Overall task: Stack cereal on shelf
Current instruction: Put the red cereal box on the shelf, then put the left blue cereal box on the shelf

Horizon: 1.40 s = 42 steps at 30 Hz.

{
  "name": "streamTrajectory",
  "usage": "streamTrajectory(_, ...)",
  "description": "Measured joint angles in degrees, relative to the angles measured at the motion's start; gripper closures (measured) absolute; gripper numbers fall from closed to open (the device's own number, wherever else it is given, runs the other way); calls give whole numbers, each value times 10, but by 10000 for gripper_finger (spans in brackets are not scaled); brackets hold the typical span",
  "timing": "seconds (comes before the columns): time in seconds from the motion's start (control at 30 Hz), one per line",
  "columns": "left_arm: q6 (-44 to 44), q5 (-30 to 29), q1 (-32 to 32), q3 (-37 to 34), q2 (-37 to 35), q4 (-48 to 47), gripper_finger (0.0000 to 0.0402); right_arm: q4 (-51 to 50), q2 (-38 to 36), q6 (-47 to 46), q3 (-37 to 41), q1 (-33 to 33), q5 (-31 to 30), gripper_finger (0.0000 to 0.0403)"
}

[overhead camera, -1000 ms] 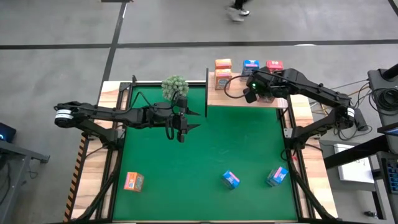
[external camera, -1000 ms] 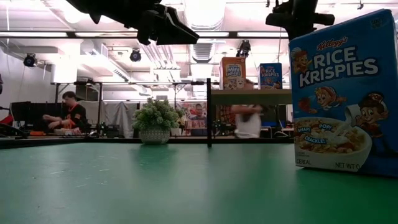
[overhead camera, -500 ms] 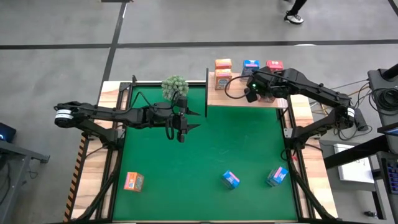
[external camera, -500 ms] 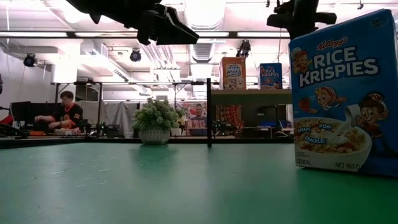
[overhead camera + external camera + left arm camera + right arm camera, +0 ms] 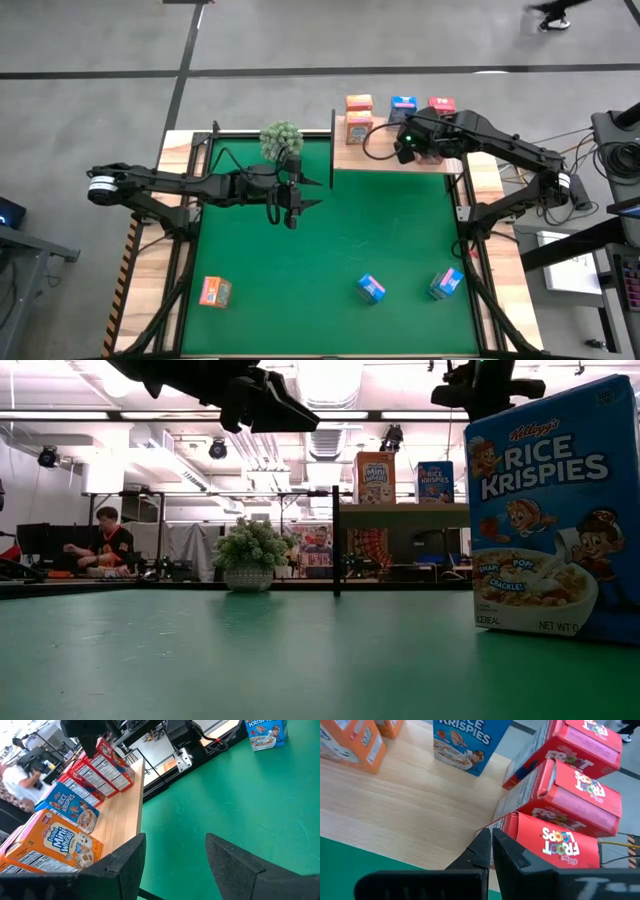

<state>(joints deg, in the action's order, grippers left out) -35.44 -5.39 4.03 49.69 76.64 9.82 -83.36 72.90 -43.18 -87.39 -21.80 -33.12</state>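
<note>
The right gripper hangs over the wooden shelf at the far edge of the table, its jaws pressed together with nothing between them, the tips just in front of three red cereal boxes crowded together there. A blue box and two orange boxes also stand on the shelf. The left gripper hovers over the green mat beside the plant, jaws partly open and empty. Two blue boxes and one orange box lie on the mat's near part.
</note>
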Motion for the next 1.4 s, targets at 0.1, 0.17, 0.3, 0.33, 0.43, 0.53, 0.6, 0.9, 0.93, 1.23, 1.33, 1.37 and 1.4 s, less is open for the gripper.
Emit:
streamTrajectory(0.1, 0, 0, 0, 0, 0, 0, 212, -4, 0, -3, 3, 0, 0, 394)
streamTrajectory(0.17, 0, 0, 0, 0, 0, 0, 212, -3, 0, -3, 3, 0, 0, 394)
streamTrajectory(0.3, 0, 0, 0, 0, 0, 0, 212, -3, 0, -4, 3, 0, -5, 394)
streamTrajectory(0.33, 0, 0, 0, 0, 0, 0, 212, -3, 0, -5, 3, 0, -11, 394)
streamTrajectory(0.43, 0, 0, 0, 0, 0, -1, 212, -3, 0, -8, 3, -3, -20, 394)
streamTrajectory(0.53, 0, 0, 0, 0, 0, -2, 212, -3, 0, -8, 3, -9, -20, 394)
streamTrajectory(0.6, 0, 0, 0, 0, 0, -1, 212, -3, 0, -7, 3, -16, -20, 394)
streamTrajectory(0.9, 0, 0, 0, 0, 0, -1, 212, -3, 0, -1, 5, -23, -20, 394)
streamTrajectory(0.93, 0, 0, 0, 0, 0, -1, 212, -3, 0, 2, 5, -23, -20, 394)
streamTrajectory(1.23, 0, 0, 0, 0, 0, 1, 212, -1, -1, 11, -6, -22, -14, 394)
streamTrajectory(1.33, 0, 0, 0, 0, 0, 1, 212, 1, -1, 21, -21, -21, -14, 394)
streamTrajectory(1.37, 0, 0, 0, 0, 0, 1, 212, 1, -1, 24, -26, -21, -14, 394)
streamTrajectory(1.4, 0, 0, 0, 0, 0, 1, 212, 2, -1, 29, -32, -21, -14, 394)
